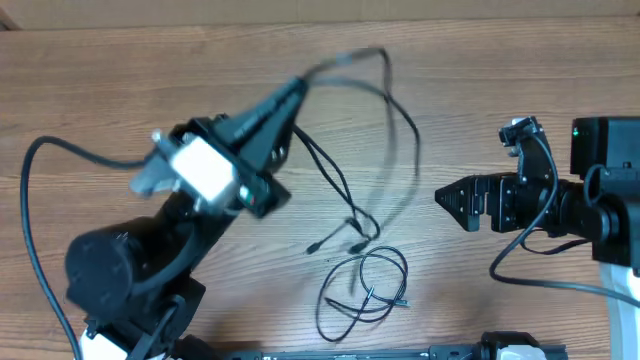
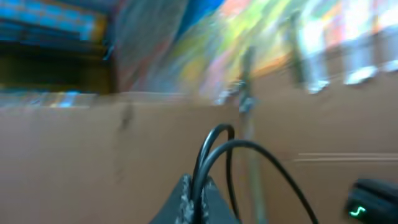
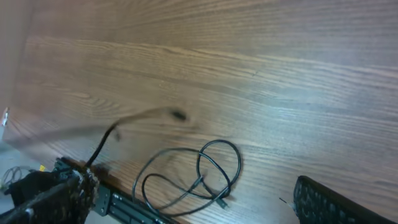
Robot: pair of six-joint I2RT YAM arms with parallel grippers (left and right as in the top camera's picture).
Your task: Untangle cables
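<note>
While the left gripper clamps thin black cables, apparently aloft, the right gripper gapes wide; another black strand lies coiled.

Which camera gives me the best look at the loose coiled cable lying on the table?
Right wrist: the coiled cable lies whole, large and sharp, loops and plug end distinct. Overhead also shows all of it, but smaller. Left wrist misses it, showing only the held strands, pinched in the left gripper.

Wood-grain table, bare mostly. One thin black cable lies on it in a loose coil, near front edge, approx. centre, w/ small plug at its end.
</note>
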